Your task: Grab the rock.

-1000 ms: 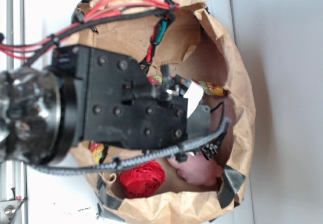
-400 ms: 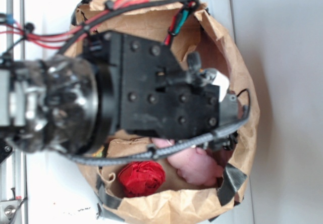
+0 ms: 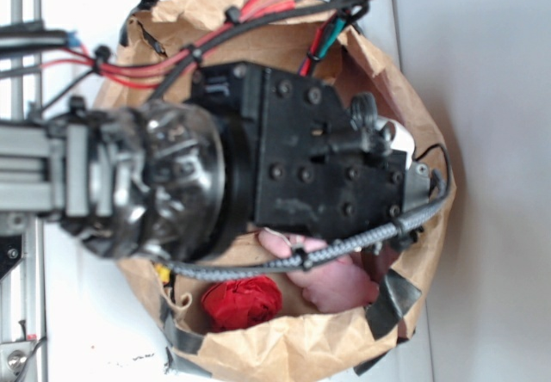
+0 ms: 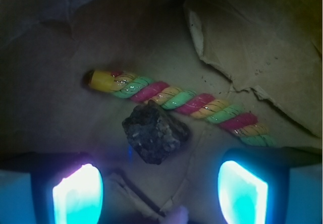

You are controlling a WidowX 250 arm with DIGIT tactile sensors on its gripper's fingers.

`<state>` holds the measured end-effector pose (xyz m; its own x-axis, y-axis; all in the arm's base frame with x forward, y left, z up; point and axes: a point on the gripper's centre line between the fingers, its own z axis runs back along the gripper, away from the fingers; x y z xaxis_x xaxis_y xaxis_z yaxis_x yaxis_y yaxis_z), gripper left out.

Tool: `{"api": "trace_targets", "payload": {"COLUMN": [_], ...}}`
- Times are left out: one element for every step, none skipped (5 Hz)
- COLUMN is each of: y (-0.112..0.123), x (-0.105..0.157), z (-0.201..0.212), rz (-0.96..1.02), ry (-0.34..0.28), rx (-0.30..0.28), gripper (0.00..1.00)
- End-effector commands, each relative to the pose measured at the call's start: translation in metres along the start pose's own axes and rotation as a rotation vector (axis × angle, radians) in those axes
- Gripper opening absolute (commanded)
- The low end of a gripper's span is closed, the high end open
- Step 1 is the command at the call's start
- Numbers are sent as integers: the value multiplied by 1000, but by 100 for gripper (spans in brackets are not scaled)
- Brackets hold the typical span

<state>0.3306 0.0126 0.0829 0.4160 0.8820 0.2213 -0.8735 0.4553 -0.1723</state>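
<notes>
In the wrist view, the gripper (image 4: 159, 191) has its two fingers (image 4: 75, 193) spread wide apart, one at each lower corner, and holds nothing. The rock (image 4: 155, 132) lies between and just ahead of the fingers, touching neither. It rests on the brown paper floor of the bag (image 4: 60, 113), touching the near side of a twisted multicoloured rope toy (image 4: 181, 103) that runs diagonally behind it. A torn paper flap (image 4: 257, 47) stands at upper right.

In the exterior view, the black gripper body (image 3: 331, 163) and its cables cover most of the bag (image 3: 284, 352) interior; the fingers and rock are hidden. A red wrinkly ball (image 3: 243, 303) and pink plush bunny (image 3: 331, 279) show below it. The bag sits on a white table (image 3: 491, 141).
</notes>
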Motion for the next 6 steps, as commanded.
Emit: {"api": "trace_targets", "payload": {"y": [-15,-15,-17,-13,-12,-14], "x": [15,16,13,8,5,2], "z": [11,9,0,-9,-12,-16], "rz": [23,29,24,2,-5,-10], "ry": [-55,-62,-83,-98,-106,-108], "rx": [-62,-59,-38,-8,-8,-4], "gripper": [100,100,100,100,100,100]}}
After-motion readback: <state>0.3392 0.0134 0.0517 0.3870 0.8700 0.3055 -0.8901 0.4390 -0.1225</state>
